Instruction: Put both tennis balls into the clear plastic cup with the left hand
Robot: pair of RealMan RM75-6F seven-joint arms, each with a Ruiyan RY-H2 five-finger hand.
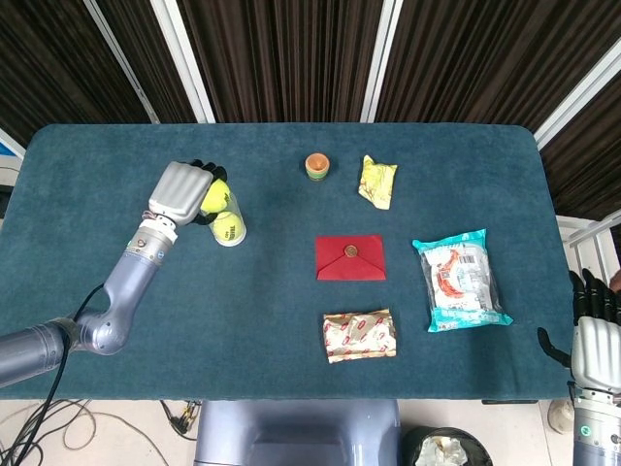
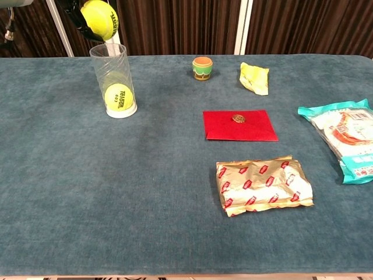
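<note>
A clear plastic cup point(image 2: 113, 76) stands upright on the blue table point(image 2: 145, 192) at the back left, with one yellow tennis ball point(image 2: 118, 95) resting at its bottom. My left hand point(image 1: 184, 193) grips a second yellow tennis ball point(image 2: 99, 18) just above and slightly left of the cup's rim. From the head view the held ball point(image 1: 214, 195) sits beside the cup point(image 1: 229, 229), with the hand's dark fingers point(image 1: 199, 217) wrapped around it. My right hand point(image 1: 594, 332) hangs off the table's right front corner, holding nothing, its fingers pointing forward.
A small orange and green pot point(image 2: 202, 67) and a yellow wrapper point(image 2: 254, 78) lie at the back. A red envelope point(image 2: 239, 125) is in the middle, a gold snack pack point(image 2: 264, 185) in front of it, a teal packet point(image 2: 345, 137) at the right.
</note>
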